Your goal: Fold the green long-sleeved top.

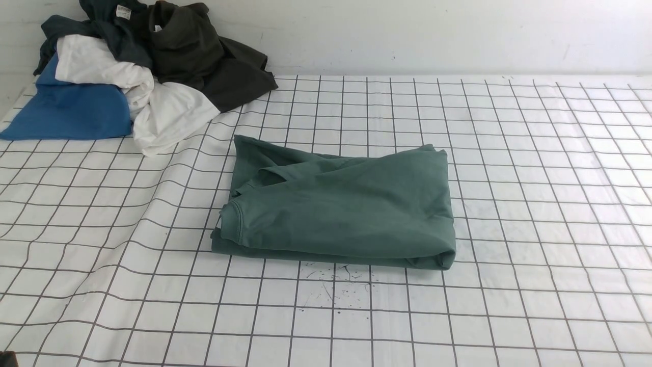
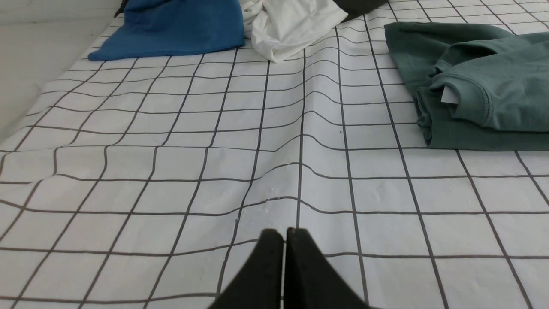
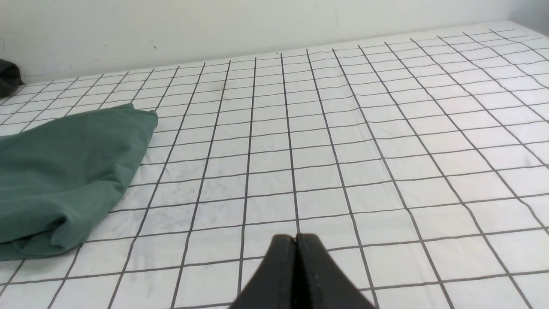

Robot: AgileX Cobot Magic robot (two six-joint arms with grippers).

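Note:
The green long-sleeved top (image 1: pixel 341 204) lies folded into a compact rectangle in the middle of the checked cloth, collar at its left end; its logo is hidden. It also shows in the left wrist view (image 2: pixel 476 86) and in the right wrist view (image 3: pixel 64 176). My left gripper (image 2: pixel 285 234) is shut and empty above bare cloth, well apart from the top's collar end. My right gripper (image 3: pixel 296 238) is shut and empty above bare cloth, apart from the top's other end. Neither gripper shows in the front view.
A pile of clothes sits at the back left: a bright blue garment (image 1: pixel 66 109), a white one (image 1: pixel 147 102) and dark ones (image 1: pixel 204 61). The checked cloth (image 1: pixel 535 178) is wrinkled on the left. A wall runs along the back. Ink specks (image 1: pixel 336 285) mark the cloth in front of the top.

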